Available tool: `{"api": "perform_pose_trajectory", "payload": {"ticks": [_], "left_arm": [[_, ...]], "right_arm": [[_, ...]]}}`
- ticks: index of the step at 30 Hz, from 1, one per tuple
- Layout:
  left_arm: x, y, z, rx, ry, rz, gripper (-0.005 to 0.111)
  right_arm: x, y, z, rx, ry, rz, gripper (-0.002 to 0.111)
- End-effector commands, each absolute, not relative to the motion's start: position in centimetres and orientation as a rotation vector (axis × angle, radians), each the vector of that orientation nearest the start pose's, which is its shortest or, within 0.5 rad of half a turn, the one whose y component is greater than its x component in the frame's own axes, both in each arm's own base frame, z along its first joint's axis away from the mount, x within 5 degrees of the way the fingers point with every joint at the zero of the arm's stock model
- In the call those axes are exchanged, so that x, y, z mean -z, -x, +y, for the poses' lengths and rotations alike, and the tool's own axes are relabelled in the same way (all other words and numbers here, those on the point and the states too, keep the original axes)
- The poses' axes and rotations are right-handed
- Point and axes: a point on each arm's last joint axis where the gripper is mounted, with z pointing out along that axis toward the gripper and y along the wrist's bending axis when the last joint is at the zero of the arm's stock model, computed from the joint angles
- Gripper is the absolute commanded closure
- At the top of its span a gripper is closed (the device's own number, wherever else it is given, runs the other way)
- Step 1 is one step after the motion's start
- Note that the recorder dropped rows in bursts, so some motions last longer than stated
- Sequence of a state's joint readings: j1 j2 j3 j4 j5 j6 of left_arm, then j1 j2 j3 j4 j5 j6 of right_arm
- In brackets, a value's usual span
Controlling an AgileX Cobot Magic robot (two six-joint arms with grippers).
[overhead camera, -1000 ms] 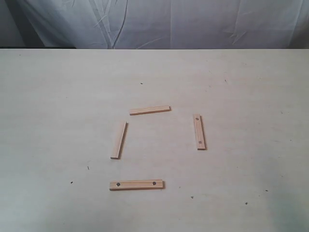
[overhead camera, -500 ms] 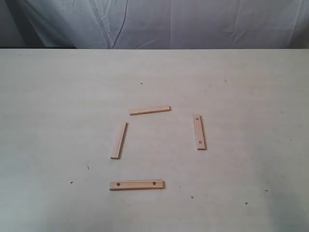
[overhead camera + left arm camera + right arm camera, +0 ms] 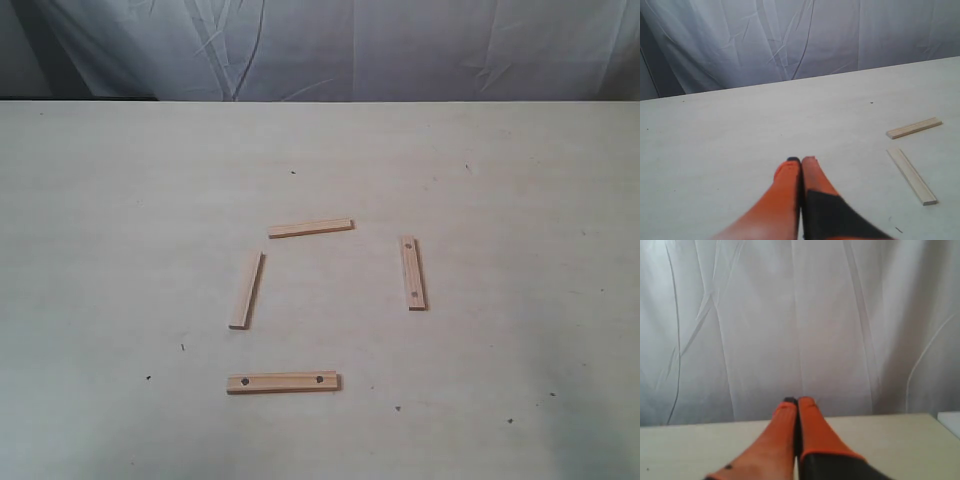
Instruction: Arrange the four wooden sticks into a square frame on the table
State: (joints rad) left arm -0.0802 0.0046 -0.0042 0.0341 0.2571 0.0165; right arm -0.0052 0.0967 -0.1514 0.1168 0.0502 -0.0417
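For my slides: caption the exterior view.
Four wooden sticks lie apart in a loose square on the table, no corners touching.

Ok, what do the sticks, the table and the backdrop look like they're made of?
Sticks: pale, bare-looking wood, matte with no shine; two have small dark holes. Table: cream, faint wood-grain pattern, probably laminate, though solid wood is possible. Backdrop: thin white cloth, going by its creases and folds.
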Motion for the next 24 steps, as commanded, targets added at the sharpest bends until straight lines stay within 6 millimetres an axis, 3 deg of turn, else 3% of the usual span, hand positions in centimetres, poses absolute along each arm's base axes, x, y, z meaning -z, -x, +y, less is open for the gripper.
{"api": "perform_pose_trajectory", "payload": {"ticks": [1,5,8,16,24], "left_arm": [[-19.1,-5.5,-0.3,0.011,-0.105,1.726,0.107],[-19.1,-5.5,-0.3,0.011,-0.105,1.726,0.107],[-19.1,-5.5,-0.3,0.011,-0.105,1.726,0.107],[-19.1,-5.5,-0.3,0.011,-0.105,1.726,0.107],[-19.1,-5.5,-0.3,0.011,-0.105,1.726,0.107]], "right_arm": [[-27.9,-7.3,0.3,-0.095,-0.057,1.724,0.109],[-29.9,-9.9,0.7,-0.175,-0.089,1.916,0.109],[-30.6,-12.0,0.8,-0.227,-0.139,1.932,0.109],[-28.9,-16.1,0.9,-0.348,-0.308,2.019,0.109],[-27.4,-22.2,2.3,-0.411,-0.216,2.411,0.109]]}}
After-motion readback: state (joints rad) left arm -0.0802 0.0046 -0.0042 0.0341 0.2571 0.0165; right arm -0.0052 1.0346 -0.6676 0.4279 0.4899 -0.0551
